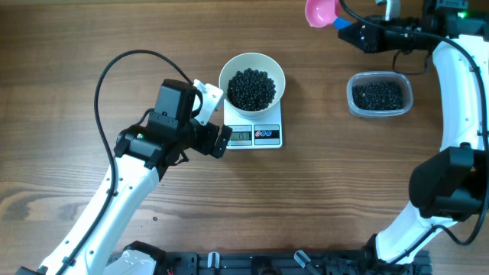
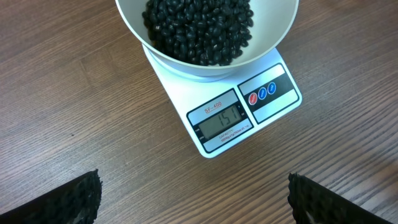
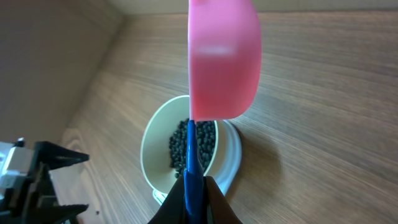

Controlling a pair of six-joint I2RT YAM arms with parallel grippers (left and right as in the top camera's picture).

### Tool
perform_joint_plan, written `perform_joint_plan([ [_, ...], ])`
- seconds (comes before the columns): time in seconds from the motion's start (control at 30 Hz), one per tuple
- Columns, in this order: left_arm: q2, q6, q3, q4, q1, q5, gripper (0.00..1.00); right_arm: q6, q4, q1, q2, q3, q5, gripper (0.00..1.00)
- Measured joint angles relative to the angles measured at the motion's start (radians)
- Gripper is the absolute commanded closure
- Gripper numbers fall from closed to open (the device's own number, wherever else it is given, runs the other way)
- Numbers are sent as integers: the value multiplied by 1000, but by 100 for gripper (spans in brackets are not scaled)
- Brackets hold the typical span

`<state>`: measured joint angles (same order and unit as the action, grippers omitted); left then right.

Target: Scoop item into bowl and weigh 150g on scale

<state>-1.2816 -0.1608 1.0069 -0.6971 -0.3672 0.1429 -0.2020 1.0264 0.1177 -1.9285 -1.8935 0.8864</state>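
From overhead, the white bowl (image 1: 223,79) is sitting on the back part of the scale (image 1: 269,136), and it is holding a dark heap of black beads (image 1: 251,88) that fills its middle. Well off to the right, a clear tub (image 1: 352,82) is resting on the wooden table (image 1: 321,198), and more of the same beads are covering its floor. The left gripper (image 1: 218,118) is hanging just left of the scale with its jaws spread wide, gripping nothing. At the top edge, the right gripper (image 1: 345,24) is pinching the handle of a pink scoop (image 1: 322,11), well apart from both containers.

In the left wrist view, the bowl is filling the top of the frame, its beads piled glossy and loose. The scale's display (image 2: 221,123) is showing digits that seem to read 151. Two black fingertips (image 2: 68,200) are sitting in the bottom corners, far apart, with bare table between them.

In the right wrist view, the closed fingers are clamping the scoop's blue handle (image 3: 193,168). The pink cup is facing away, but the overhead view shows that it is empty. Behind it, the bowl with its beads is sitting on the scale.
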Motion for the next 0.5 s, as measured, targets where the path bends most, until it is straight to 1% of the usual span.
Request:
perform_joint_plan([
  [0.13, 0, 0, 0, 0, 0, 0, 0, 6, 0, -57, 0, -6, -102, 96],
  [0.3, 0, 0, 0, 0, 0, 0, 0, -17, -6, -206, 0, -28, -298, 96],
  [0.5, 0, 0, 0, 0, 0, 0, 0, -97, -5, -381, 0, -29, -550, 96],
])
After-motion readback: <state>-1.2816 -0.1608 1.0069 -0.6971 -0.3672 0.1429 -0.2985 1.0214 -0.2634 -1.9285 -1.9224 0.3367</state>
